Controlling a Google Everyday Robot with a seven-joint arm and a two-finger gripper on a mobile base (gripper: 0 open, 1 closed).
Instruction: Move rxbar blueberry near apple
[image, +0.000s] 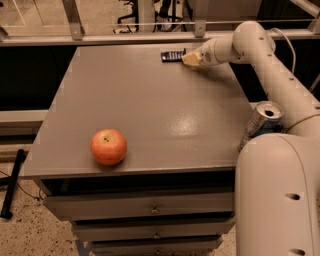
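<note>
Single arm (287, 92) is rising from the white body shell (277, 195) at the lower right and is running up and away along the right side of the view. At the rounded elbow joint (252, 37), the highest point, it is bending sharply to the left. From there the wrist section (216, 50) is sloping slightly downward and pointing left. The gripper (189, 59) is sitting at the end of the wrist, low over the far right part of the table (150, 100), with its pale yellowish tip facing left. A cable is hanging in a loop behind the elbow.
</note>
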